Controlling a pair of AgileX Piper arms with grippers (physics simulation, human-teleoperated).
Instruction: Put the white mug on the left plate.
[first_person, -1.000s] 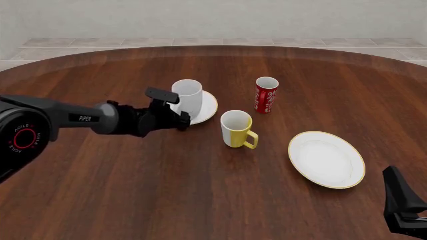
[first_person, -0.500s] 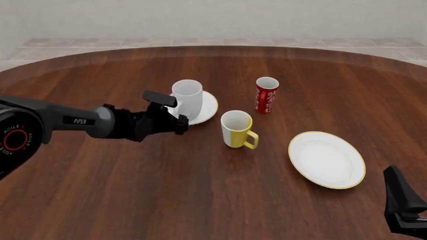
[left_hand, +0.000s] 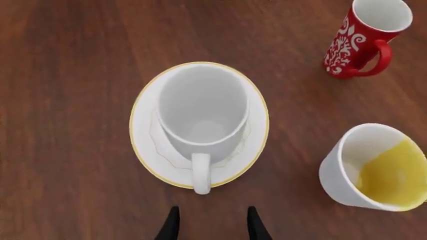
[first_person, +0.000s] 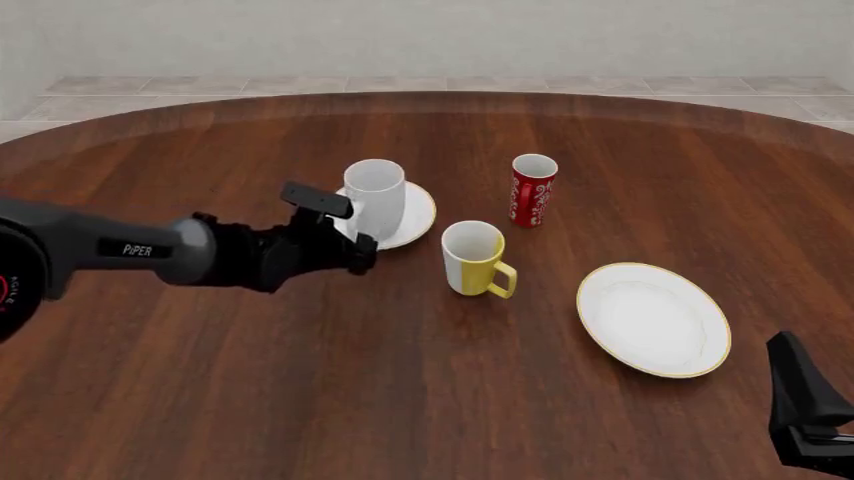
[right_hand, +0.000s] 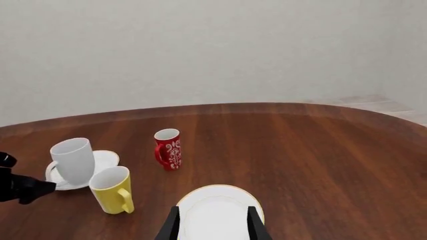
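The white mug (first_person: 375, 196) stands upright on the left plate (first_person: 415, 212), the small gold-rimmed one. My left gripper (first_person: 350, 232) hovers just left of the mug, open and holding nothing, a little apart from it. In the left wrist view the mug (left_hand: 203, 112) sits centred on the plate (left_hand: 143, 120), its handle (left_hand: 201, 173) turned toward my open left gripper (left_hand: 212, 226). My right gripper (first_person: 809, 412) rests low at the near right edge, far from the mug. The right wrist view shows the right gripper (right_hand: 212, 226) open, with nothing held.
A yellow mug (first_person: 473, 258) stands right of the left plate, and a red patterned cup (first_person: 534, 190) is farther back. The larger gold-rimmed plate (first_person: 654, 318) lies at the right. The table's rounded far edge runs along the back.
My left arm has shifted lower and nearer the camera, and its gripper has stayed by the mug. The mug and plate have not moved. The right arm is still.
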